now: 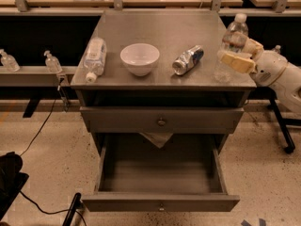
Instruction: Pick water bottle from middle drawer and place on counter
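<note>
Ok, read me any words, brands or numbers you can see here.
No text is readable.
Label on the water bottle, held by the pincer at the right edge of the counter: unreadable.
Label on the lying bottle: unreadable.
Print on the can: unreadable.

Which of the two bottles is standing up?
The slim water bottle at the right edge of the counter, gripped by the gripper, stands upright. The fatter bottle on the left lies on its side.

A white bowl (139,58) stands between a lying fat clear bottle (94,55) and a crushed can (188,60).
</note>
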`<state>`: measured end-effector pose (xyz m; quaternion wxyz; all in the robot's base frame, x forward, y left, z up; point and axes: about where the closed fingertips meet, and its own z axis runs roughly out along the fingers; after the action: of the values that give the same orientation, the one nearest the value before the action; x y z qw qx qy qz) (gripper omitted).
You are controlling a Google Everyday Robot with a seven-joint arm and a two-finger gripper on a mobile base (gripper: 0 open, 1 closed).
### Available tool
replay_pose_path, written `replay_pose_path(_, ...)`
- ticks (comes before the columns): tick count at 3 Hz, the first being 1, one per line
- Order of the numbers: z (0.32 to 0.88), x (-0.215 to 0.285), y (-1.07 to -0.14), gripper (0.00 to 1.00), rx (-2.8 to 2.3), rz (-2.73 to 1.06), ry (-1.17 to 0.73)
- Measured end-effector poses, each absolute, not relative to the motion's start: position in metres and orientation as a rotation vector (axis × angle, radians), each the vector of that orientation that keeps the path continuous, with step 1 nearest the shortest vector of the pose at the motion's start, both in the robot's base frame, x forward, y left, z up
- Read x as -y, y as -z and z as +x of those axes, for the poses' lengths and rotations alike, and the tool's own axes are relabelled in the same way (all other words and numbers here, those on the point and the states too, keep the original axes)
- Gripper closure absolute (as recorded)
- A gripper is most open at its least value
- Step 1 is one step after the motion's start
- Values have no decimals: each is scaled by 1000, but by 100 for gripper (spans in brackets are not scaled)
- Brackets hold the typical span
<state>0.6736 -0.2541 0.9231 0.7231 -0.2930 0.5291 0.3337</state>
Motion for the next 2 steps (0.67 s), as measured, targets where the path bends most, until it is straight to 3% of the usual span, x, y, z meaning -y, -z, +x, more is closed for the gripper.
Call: replay_pose_path(2, 674, 252, -924, 0, -1167, -649, -739)
